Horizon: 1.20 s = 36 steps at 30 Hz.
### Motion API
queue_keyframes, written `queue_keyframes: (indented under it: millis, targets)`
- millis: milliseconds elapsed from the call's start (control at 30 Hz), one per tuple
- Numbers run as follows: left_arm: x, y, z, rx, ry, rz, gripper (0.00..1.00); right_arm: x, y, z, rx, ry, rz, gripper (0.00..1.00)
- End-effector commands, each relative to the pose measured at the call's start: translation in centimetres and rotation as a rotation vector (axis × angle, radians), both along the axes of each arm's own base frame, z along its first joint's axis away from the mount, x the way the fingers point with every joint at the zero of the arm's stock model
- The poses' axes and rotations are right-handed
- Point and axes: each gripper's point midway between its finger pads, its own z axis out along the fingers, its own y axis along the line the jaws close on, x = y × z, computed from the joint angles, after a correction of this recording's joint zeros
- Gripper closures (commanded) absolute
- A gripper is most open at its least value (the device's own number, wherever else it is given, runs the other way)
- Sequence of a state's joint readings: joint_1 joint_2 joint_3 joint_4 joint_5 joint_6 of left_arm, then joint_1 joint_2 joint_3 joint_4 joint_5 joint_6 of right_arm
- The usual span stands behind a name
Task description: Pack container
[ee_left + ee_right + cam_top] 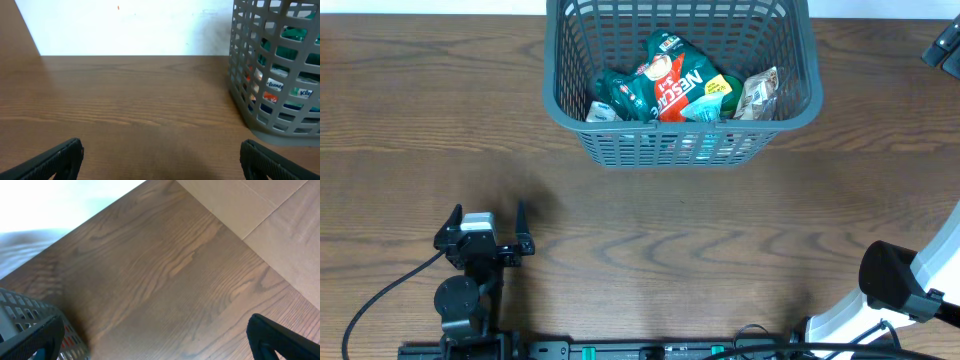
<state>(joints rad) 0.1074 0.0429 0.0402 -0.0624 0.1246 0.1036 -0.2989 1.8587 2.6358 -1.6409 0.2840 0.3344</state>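
The container, a dark grey lattice basket, stands at the table's far middle. Inside lie a green Nescafe packet with a red patch, green packets and a beige packet. My left gripper hangs above the table at the near left, open and holding nothing, well short of the basket. In the left wrist view the left gripper faces bare wood, with the container at the right. My right gripper is open and holds nothing, hanging over the table with a corner of the container by its left finger.
The right arm's base sits at the near right, and a dark part of that arm shows at the far right edge. The table's edge and brown cardboard lie beyond it in the right wrist view. A black cable trails from the left arm.
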Motion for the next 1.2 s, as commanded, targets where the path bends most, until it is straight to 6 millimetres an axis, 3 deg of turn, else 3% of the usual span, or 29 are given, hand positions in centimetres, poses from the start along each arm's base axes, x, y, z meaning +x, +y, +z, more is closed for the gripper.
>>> queue_keyframes:
  millis: [0,533,667,800,933,1033,1167]
  targets:
    - [0.0,-0.1,-1.5,0.015,0.034,-0.007,0.03,0.1,-0.1,-0.2,0.008,-0.001,-0.015,0.01]
    - [0.0,-0.1,-1.5,0.015,0.034,-0.007,0.01,0.1,-0.1,-0.2,0.008,-0.002,-0.015,0.01]
    - [0.0,-0.1,-1.5,0.015,0.034,-0.007,0.01,-1.0,0.2,1.2,-0.003,-0.038,-0.015,0.01]
    - [0.0,-0.1,-1.5,0.015,0.034,-0.007,0.02,-3.4,1.4,3.8,-0.024,-0.108,-0.002,0.01]
    - [0.0,-0.1,-1.5,0.015,0.034,-0.007,0.02,-7.0,4.3,5.7,-0.035,-0.163,0.055,0.01]
    - [0.0,-0.1,-1.5,0.015,0.034,-0.007,0.02,-10.1,7.0,5.7,-0.031,-0.172,0.128,0.01]
    - [0.0,-0.1,-1.5,0.016,0.034,-0.007,0.01,-13.9,8.5,4.9,-0.070,-0.197,0.181,0.01]
